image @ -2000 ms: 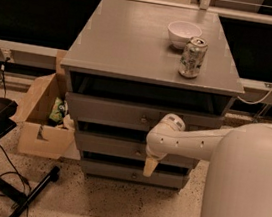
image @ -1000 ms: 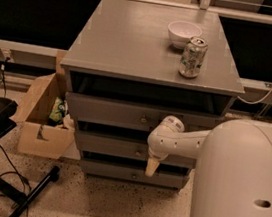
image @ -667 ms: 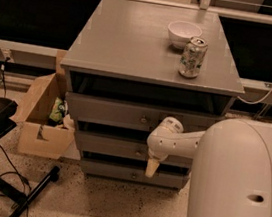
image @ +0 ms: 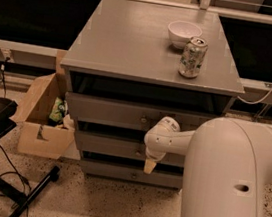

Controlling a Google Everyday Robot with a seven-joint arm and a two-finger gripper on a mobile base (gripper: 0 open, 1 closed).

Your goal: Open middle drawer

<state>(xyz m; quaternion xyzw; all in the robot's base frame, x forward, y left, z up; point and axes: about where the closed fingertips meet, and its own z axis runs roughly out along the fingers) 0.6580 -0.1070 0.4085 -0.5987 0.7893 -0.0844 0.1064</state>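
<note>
The grey cabinet has three drawers. The middle drawer is the second grey front, and its knob is visible just left of my gripper. My gripper hangs in front of the centre of that drawer front, its tan fingertip pointing down over the gap above the bottom drawer. The top drawer shows its small knob just left of my wrist. My white arm fills the lower right of the view.
A white bowl and a drink can stand on the cabinet top at the right. An open cardboard box with rubbish sits on the floor left of the cabinet. A black stand and cables lie at lower left.
My arm's bulk has grown larger in the lower right. The gripper stays in front of the middle drawer's centre. The drawers have not visibly moved.
</note>
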